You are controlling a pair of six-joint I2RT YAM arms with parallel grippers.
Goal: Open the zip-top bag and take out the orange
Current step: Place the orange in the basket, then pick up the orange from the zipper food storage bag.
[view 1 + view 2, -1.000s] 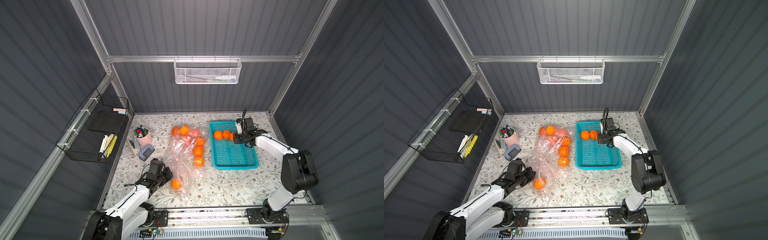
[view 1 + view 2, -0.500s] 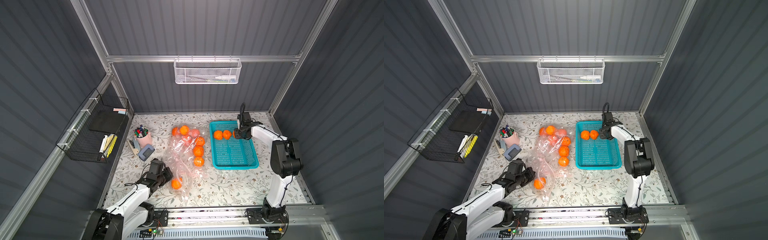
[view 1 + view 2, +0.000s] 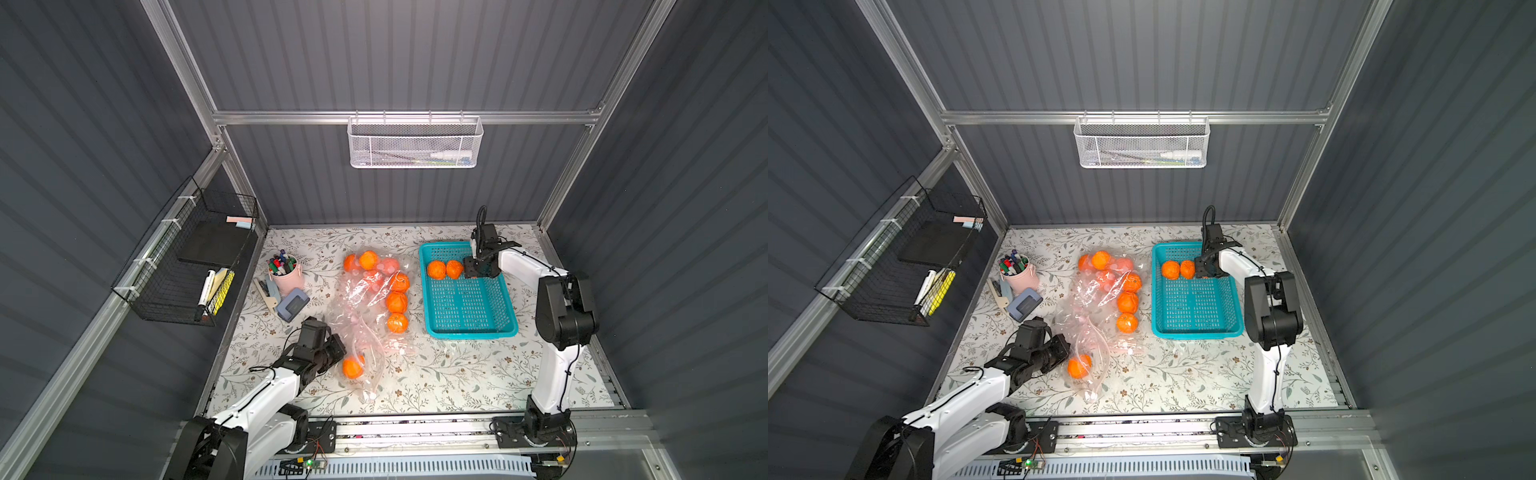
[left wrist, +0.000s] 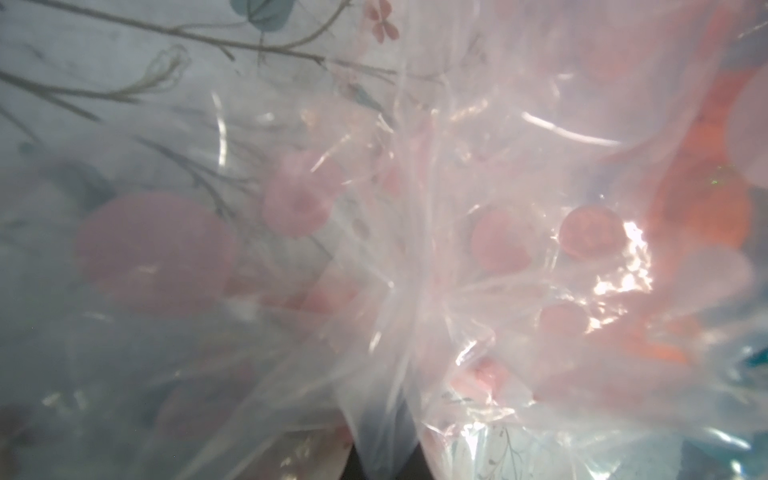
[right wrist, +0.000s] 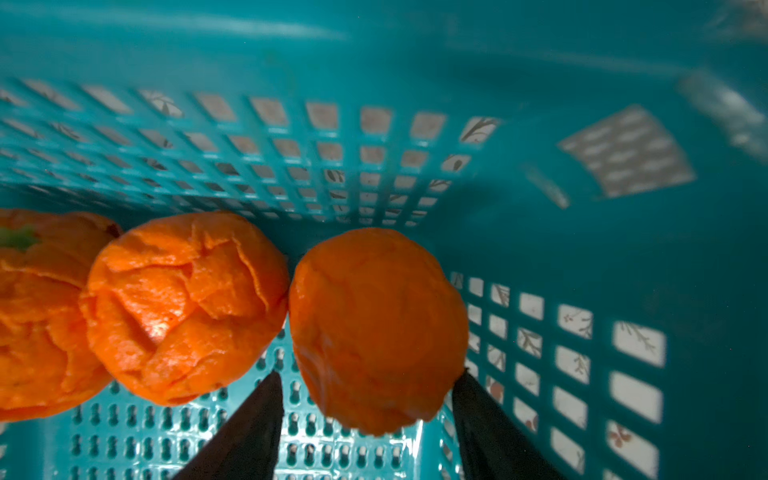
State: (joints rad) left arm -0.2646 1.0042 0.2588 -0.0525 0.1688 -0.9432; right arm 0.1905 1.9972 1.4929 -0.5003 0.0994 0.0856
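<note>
The crumpled clear zip-top bag (image 3: 365,307) (image 3: 1100,307) with pink dots lies mid-table. My left gripper (image 3: 338,351) (image 3: 1064,349) is shut on its near left edge, beside an orange (image 3: 352,368) inside the film. In the left wrist view the bag film (image 4: 415,270) bunches into the closed jaws of that gripper (image 4: 384,453). My right gripper (image 3: 473,272) (image 3: 1202,270) reaches into the far end of the teal basket (image 3: 469,332). It (image 5: 369,374) stands open around an orange (image 5: 378,328) resting on the basket floor, with a gap at one finger.
Two more oranges (image 3: 436,269) (image 3: 454,269) lie in the basket beside the right gripper. Several oranges (image 3: 397,301) sit along the bag's right side. A pink pen cup (image 3: 284,272) and a blue-grey device (image 3: 292,305) stand left. A wire shelf (image 3: 187,266) hangs on the left wall.
The right gripper has shifted a little in the basket's far end, beside the two oranges, and its jaws have widened off the orange. The left arm has stayed put.
</note>
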